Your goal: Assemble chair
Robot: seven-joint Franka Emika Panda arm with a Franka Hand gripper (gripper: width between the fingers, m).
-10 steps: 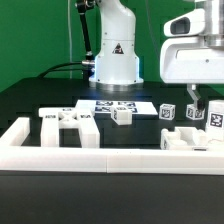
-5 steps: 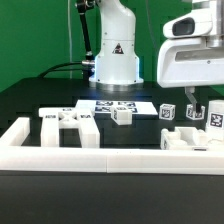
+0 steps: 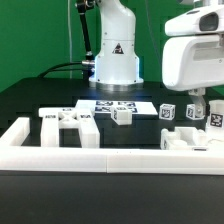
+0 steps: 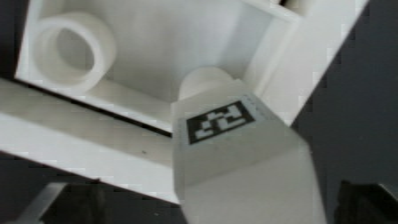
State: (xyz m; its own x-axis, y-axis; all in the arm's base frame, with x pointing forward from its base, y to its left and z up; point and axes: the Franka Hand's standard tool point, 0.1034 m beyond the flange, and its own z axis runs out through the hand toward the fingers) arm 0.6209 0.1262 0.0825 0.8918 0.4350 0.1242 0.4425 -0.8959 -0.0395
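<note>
Exterior view first. Got the loose chair parts [image 3: 70,122] spread over the black worktop [image 3: 40,98], just behind the long white border rail [image 3: 100,158] running along 6 o'clock. Chunky cluster at about 9 o'clock, a small block [image 3: 122,116] near dead centre, a tagged cube [image 3: 167,112] and a few more tagged pieces out toward 3 o'clock. Just past centre toward 12, the marker board [image 3: 112,104] lying flat in front of the white robot base [image 3: 115,55]. Then the gripper [image 3: 197,104] hanging at 3 o'clock, right over those tagged pieces, jaws spread wide but not all the way, nothing pinched between them as far as can be made out.

Wrist view next. Filling most of the shot, a white tagged leg [image 4: 235,150], black-and-white square facing the camera. Right beside it, touching or nearly so (can't tell), a white frame piece [image 4: 160,60] with a round ring [image 4: 45,50] inside. Dark worktop showing past both. Fingertips too blurry to pick out here.
</note>
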